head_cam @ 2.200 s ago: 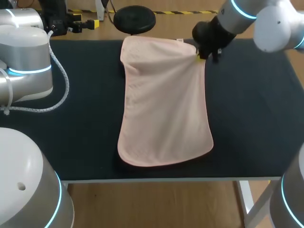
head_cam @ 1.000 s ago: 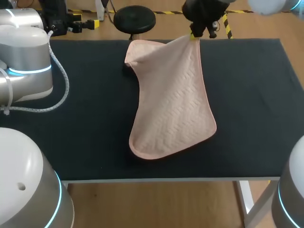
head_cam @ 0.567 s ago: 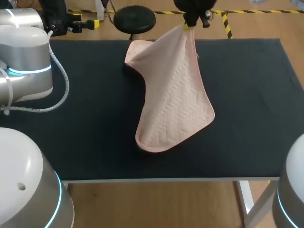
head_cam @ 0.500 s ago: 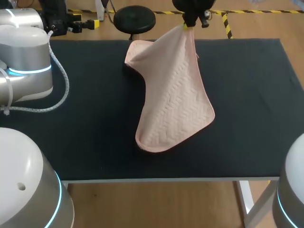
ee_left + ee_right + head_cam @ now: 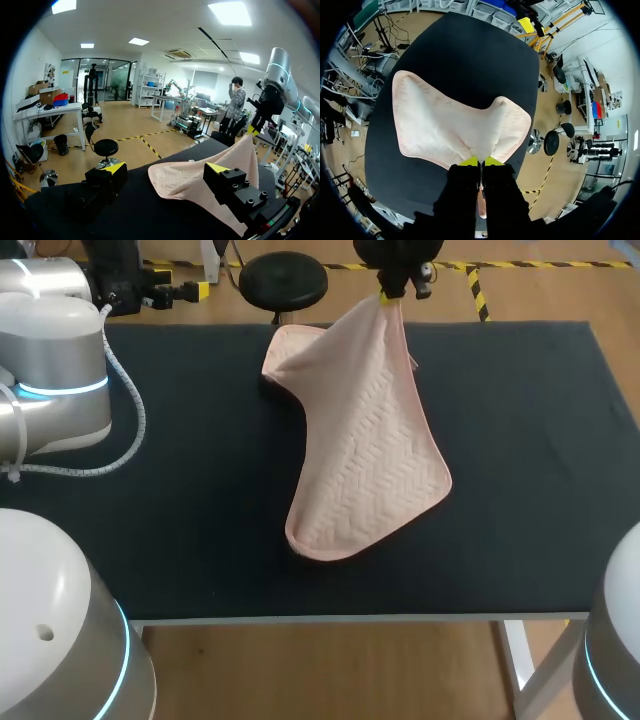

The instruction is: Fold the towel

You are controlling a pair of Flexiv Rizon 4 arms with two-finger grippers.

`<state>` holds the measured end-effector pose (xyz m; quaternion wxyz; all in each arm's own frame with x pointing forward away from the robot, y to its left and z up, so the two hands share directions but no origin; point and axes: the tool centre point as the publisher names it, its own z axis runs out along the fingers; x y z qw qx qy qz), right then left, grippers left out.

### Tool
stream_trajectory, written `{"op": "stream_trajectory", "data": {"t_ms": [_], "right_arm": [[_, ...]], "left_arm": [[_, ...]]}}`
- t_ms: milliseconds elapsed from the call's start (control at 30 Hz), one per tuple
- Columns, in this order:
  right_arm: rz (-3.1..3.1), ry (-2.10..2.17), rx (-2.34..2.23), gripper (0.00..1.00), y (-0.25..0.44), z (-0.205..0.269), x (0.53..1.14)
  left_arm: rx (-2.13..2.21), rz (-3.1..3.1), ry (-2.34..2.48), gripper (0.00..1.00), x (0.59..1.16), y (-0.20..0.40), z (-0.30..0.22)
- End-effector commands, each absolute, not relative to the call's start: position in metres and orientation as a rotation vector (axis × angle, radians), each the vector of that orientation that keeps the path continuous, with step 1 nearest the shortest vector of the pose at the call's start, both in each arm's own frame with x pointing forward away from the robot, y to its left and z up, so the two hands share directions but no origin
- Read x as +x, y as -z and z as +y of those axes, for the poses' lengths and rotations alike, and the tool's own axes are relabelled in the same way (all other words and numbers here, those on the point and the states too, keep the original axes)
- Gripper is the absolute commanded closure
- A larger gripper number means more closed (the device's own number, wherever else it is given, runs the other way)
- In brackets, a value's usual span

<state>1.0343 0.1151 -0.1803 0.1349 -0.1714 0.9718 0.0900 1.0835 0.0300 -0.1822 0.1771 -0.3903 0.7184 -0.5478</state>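
A pink towel [image 5: 365, 440] lies on the black table [image 5: 530, 460], with its far right corner pulled up off the surface. My right gripper [image 5: 390, 295] is shut on that corner, high above the table's far edge. In the right wrist view the gripper [image 5: 480, 161] has its yellow tips pressed together on the cloth, and the towel [image 5: 450, 125] hangs down and spreads over the table below. My left gripper [image 5: 166, 170] is open wide near the table's far left, high over the surface. The towel [image 5: 190, 175] lies ahead of it and nothing is between its fingers.
My left arm's thick grey links [image 5: 55, 370] and a white coiled cable [image 5: 130, 430] hang over the table's left end. Bare black tabletop [image 5: 200, 490] shows on both sides of the towel. The table's front edge [image 5: 350, 618] runs just below the towel's near end.
My right gripper has risen and drifted left with the towel's far right corner. The cloth lifted, and its near left part slid right and narrowed. The left arm stayed put.
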Motion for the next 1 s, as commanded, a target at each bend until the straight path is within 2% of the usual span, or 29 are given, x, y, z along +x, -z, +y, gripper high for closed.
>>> {"op": "stream_trajectory", "data": {"t_ms": [33,233,467,700,1000], "right_arm": [[2.816,-0.270,-0.502,1.00,0.181,0.115,1.035],[2.813,-0.286,-0.512,1.00,0.182,0.114,1.034],[2.806,-0.302,-0.518,1.00,0.181,0.113,1.034],[2.800,-0.319,-0.525,1.00,0.181,0.114,1.033],[2.797,-0.337,-0.528,1.00,0.183,0.115,1.031]], "left_arm": [[-1.105,2.033,1.550,0.00,1.083,0.182,0.030],[-1.102,2.039,1.643,0.00,1.083,0.181,0.034],[-0.562,2.401,1.699,0.00,1.061,0.177,0.045],[-0.113,2.623,1.427,0.00,1.041,0.176,0.042],[-0.043,2.666,1.370,0.00,1.039,0.176,0.042]]}}
